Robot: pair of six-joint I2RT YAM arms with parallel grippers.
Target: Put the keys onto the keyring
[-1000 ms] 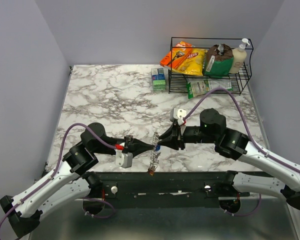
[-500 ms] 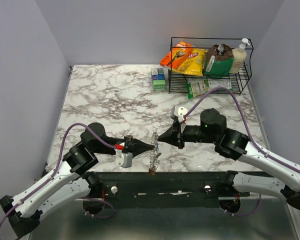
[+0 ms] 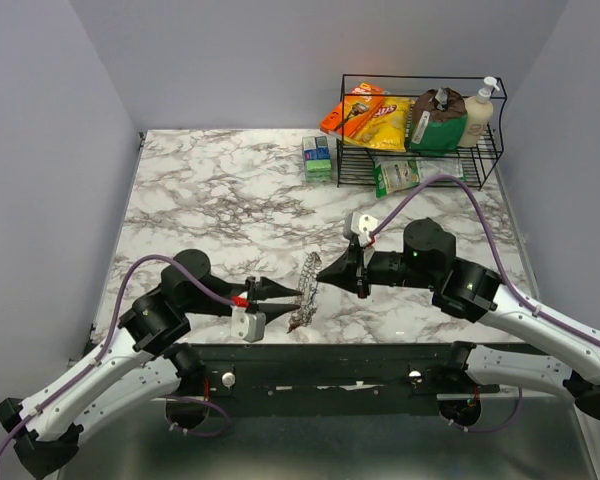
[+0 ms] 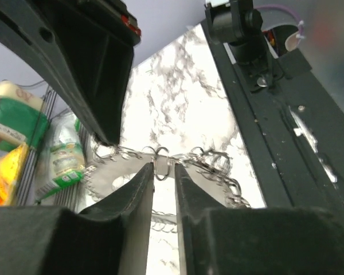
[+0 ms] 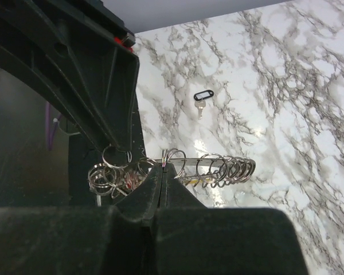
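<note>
The keyring (image 3: 306,293) is a silver bundle of split rings strung along a flat strip (image 5: 218,162). It hangs tilted between both grippers, near the table's front edge. My right gripper (image 3: 322,274) (image 5: 163,169) is shut on one of the rings. My left gripper (image 3: 298,294) (image 4: 164,167) faces it from the left, jaws slightly apart, with a ring (image 4: 160,157) just at their tips. One small key with a black-rimmed label tag (image 5: 201,97) lies alone on the marble.
A black wire rack (image 3: 420,77) with snack bags and bottles stands at the back right. A small green box (image 3: 318,158) sits beside it and a green packet (image 3: 400,175) lies under it. The black base rail (image 3: 330,360) runs along the near edge.
My right gripper closed on a ring of the bundle. My left gripper opened a little and drew back left. The bundle swung from hanging straight to a tilt.
</note>
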